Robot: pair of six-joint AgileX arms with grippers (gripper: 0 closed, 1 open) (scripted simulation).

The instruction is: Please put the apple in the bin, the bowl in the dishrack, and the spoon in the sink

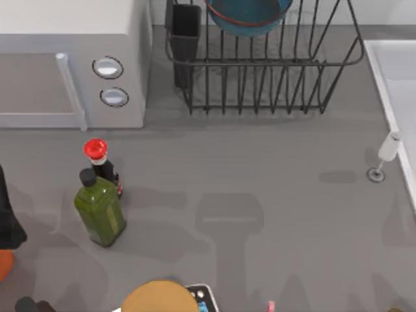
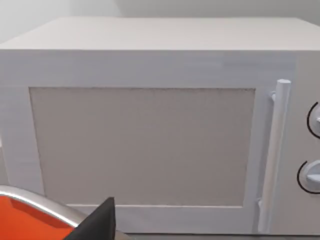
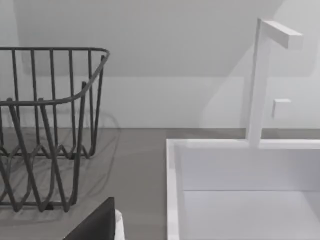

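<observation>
Tool tip (image 3: 95, 222) (right arm's) faces sink (image 3: 172, 200).

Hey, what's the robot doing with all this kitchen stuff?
It is tidying up. The blue bowl already sits in the dishrack. Nothing is being carried in these pictures. The left wrist camera faces the microwave, and the right wrist camera looks at the sink beside the rack.

text: none readable | labels: none | numbers: none
</observation>
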